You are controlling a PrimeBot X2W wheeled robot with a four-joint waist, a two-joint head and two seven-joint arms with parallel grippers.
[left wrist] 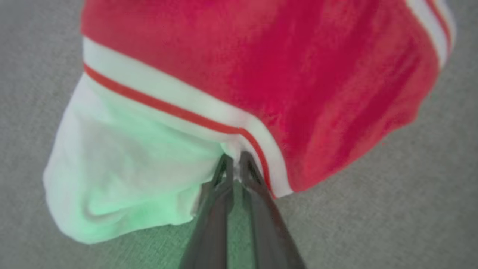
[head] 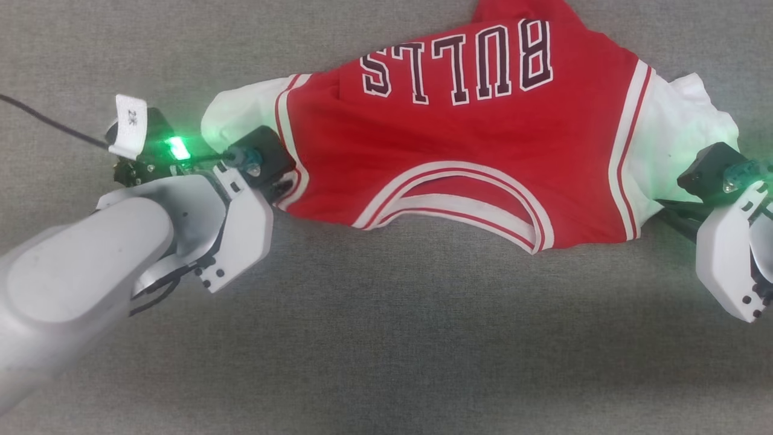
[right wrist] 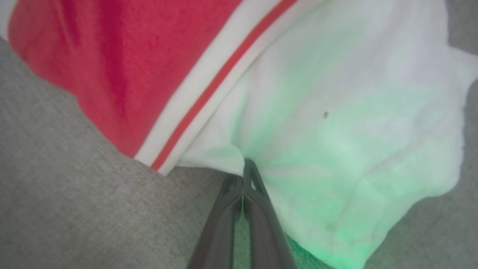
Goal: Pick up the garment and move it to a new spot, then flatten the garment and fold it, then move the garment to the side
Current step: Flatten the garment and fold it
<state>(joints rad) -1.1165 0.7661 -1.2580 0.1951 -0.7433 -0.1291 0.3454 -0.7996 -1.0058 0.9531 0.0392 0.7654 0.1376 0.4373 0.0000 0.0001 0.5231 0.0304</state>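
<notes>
The left fingers (left wrist: 228, 172) pinch tight on the striped edge of the red jersey (head: 459, 157) and the right fingers (right wrist: 249, 177) pinch tight on its white part, so it lies between them on the table (head: 386, 362) (I think to lift it or pull it flat).

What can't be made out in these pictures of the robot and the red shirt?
- Head view: the far end of the jersey, cut off by the top edge.
- Left wrist view: how much cloth the left gripper pinches; blur and bunched cloth hide it.
- Right wrist view: the same for the right gripper.
- Head view: both grippers' fingertips, hidden by wrist housings and cloth.
</notes>
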